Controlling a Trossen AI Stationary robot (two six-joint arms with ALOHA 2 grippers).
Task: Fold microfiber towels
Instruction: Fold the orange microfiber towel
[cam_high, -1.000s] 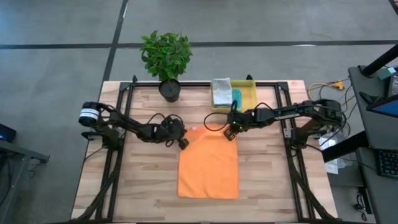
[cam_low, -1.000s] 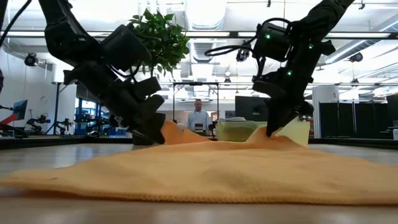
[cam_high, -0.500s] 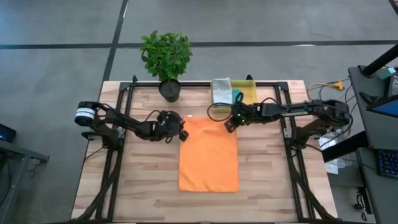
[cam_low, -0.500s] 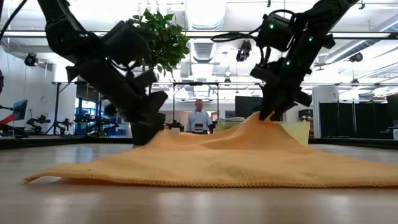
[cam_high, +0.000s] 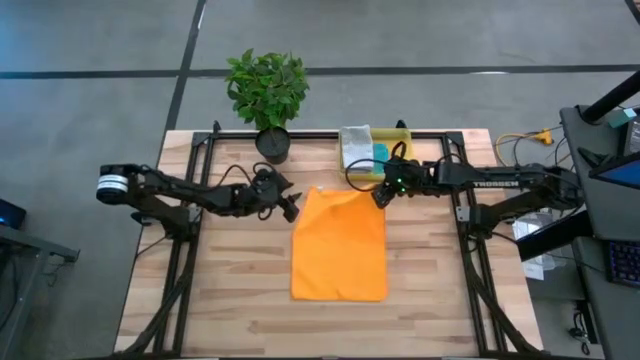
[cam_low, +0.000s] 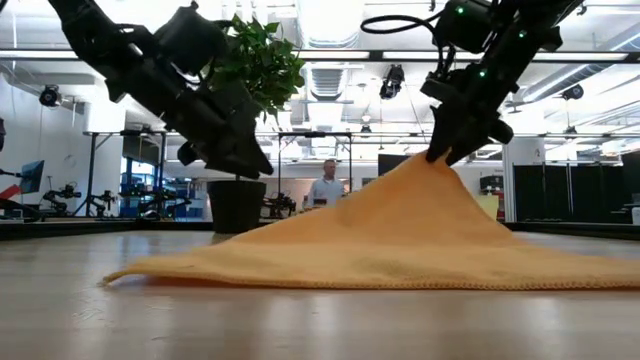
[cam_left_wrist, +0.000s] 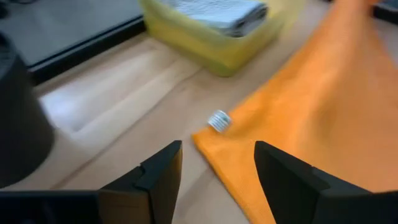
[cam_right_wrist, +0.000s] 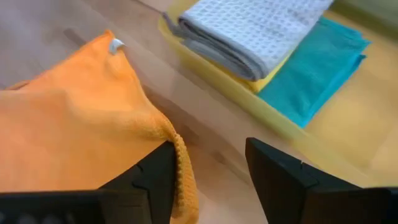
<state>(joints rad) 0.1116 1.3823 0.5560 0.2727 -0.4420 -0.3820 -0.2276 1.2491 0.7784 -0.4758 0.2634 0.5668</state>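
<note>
Microfiber, fuzzy and bright orange: the orange towel (cam_high: 340, 245) lay as a tall rectangle mid-bench, flat at the near end, its stitched hem (cam_low: 400, 283) showing in the low view. Its far right corner was peaked up against the right end effector (cam_high: 381, 197), whose fingers stood apart with the cloth draped on one finger (cam_right_wrist: 155, 180). The left end effector (cam_high: 291, 208) was released, fingers spread, hovering just beside the towel's far left corner with its small white tag (cam_left_wrist: 218, 121).

The translucent yellow bin (cam_high: 400, 152) held a waffle-textured grey towel (cam_right_wrist: 255, 31), folded, over a yellow layer, with a teal towel (cam_right_wrist: 317, 65) beside it. The bench (cam_high: 240, 280) was pale wood planks, with a potted plant (cam_high: 267, 95) at the far edge. Behind it was an open workshop with a person (cam_low: 325, 185) far off.
</note>
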